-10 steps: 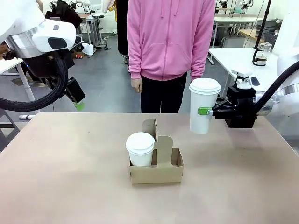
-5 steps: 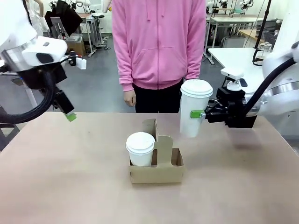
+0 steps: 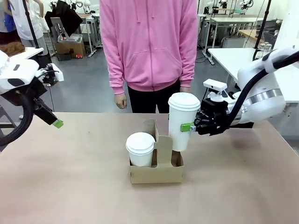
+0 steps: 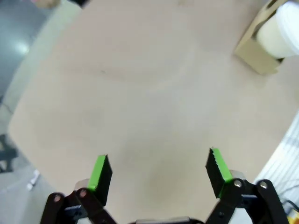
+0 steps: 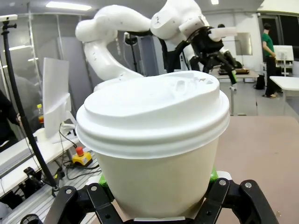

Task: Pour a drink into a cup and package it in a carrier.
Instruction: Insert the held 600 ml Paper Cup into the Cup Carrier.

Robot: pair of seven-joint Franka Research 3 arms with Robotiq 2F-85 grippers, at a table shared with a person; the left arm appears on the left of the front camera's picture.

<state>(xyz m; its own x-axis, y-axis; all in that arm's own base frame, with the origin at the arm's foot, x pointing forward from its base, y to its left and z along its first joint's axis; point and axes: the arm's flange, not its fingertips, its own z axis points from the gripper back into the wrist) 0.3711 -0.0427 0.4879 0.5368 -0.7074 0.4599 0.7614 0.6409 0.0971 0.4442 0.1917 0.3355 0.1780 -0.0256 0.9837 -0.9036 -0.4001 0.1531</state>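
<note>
A brown cardboard carrier point(image 3: 155, 171) sits mid-table, and one lidded white cup point(image 3: 140, 148) stands in its left slot. My right gripper point(image 3: 187, 127) is shut on a second lidded cup point(image 3: 182, 120), upright, with its base at the carrier's right slot just behind the handle tab. In the right wrist view that cup point(image 5: 154, 140) stands between my right gripper's fingers point(image 5: 100, 200). My left gripper point(image 3: 52, 120) hangs open over the table's far left edge. Its wrist view shows my left gripper point(image 4: 159, 172) holding nothing above bare tabletop, with the carrier point(image 4: 259, 51) off at the top right. The drink is hidden.
A person in a pink hoodie point(image 3: 149, 46) stands at the far edge, hands down by their sides. A white table point(image 3: 233, 58) at the back right bears a small glass jug point(image 3: 264, 47). Bare tabletop lies all around the carrier.
My right gripper has carried the cup left and down, from beside the carrier to its right slot. My left arm has drawn back to the left and lower. The person has stepped left.
</note>
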